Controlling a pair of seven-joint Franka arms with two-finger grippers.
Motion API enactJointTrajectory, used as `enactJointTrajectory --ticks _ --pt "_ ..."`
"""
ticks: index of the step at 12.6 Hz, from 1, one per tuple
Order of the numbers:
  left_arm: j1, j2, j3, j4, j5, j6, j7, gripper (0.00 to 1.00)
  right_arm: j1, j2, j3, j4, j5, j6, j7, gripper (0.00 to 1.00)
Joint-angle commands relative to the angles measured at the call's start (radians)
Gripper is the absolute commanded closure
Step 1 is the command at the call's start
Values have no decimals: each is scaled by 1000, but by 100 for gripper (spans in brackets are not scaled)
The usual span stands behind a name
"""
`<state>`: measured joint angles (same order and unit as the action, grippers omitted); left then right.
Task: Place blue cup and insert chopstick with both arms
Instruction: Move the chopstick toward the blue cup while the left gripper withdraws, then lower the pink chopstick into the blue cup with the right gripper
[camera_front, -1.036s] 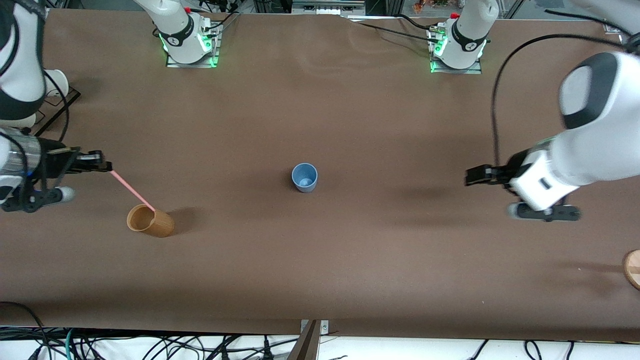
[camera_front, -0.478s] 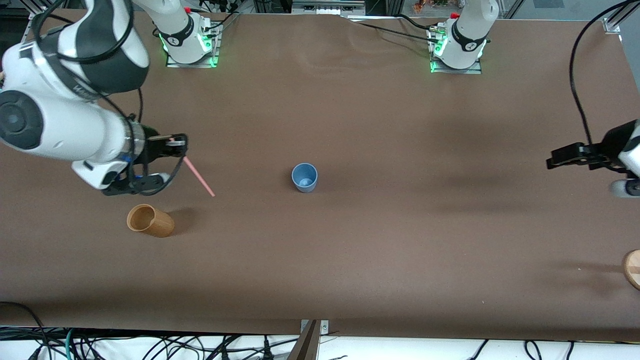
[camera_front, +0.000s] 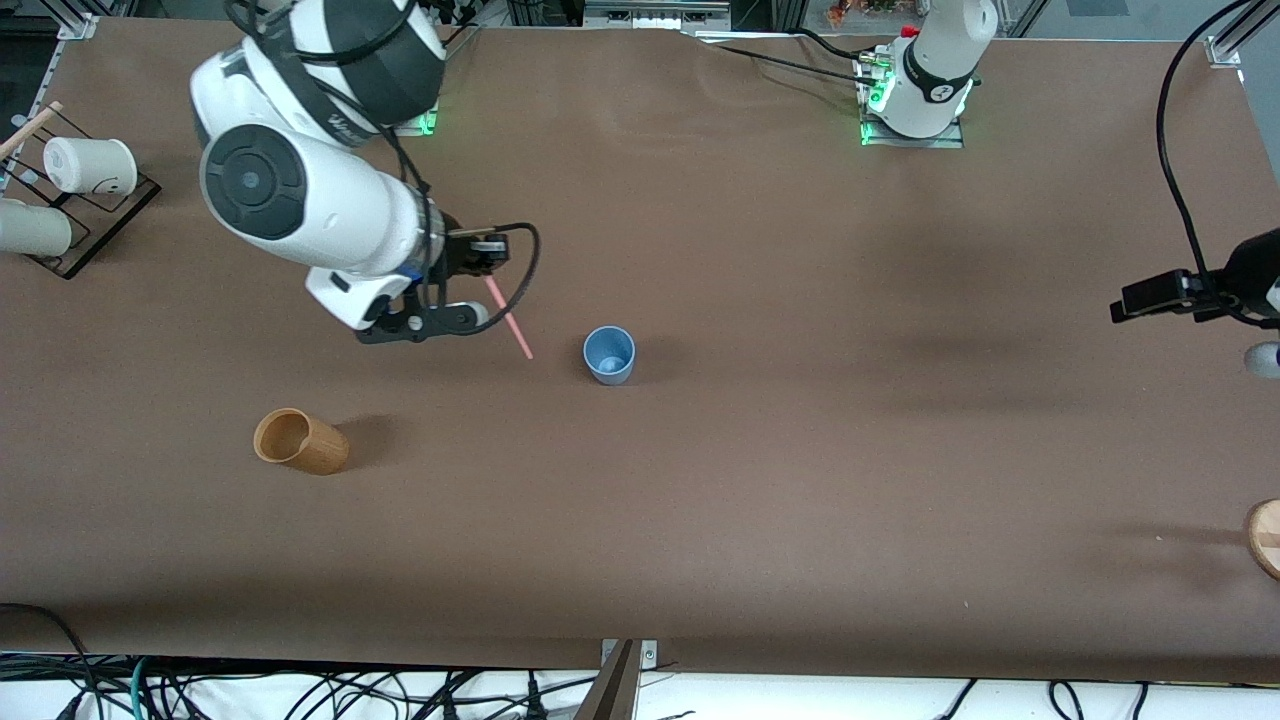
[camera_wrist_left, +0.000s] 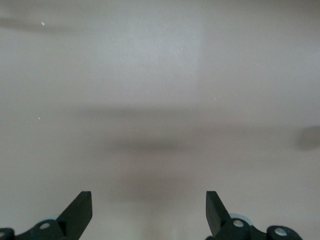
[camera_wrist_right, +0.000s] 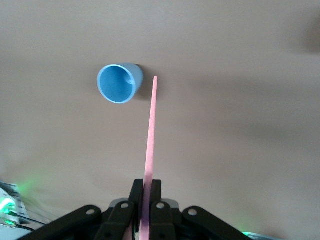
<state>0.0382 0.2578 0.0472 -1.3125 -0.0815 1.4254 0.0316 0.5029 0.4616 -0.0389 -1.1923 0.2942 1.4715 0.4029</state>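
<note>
Gripping chopstick (camera_front: 509, 321), right gripper (camera_front: 487, 262) beside blue cup (camera_front: 609, 355), table (camera_front: 760, 480).

Chopstick (camera_front: 508, 319) tip beside blue cup (camera_front: 609, 355)

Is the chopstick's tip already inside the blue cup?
No. In the right wrist view the chopstick, clamped in the right gripper, ends beside the blue cup, outside its rim.
</note>
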Motion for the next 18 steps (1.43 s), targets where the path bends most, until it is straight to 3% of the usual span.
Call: enactJointTrajectory --ticks 1,5,18 --pt "-23 -141 -6 -178 11 16 25 0 49 43 -7 36 51 55 75 100" --pt "-60 -219 -6 -289 25 58 13 0 85 94 -7 36 74 98 109 100" --pt "-61 -190 -21 -277 23 49 13 0 88 146 -7 34 114 125 126 100"
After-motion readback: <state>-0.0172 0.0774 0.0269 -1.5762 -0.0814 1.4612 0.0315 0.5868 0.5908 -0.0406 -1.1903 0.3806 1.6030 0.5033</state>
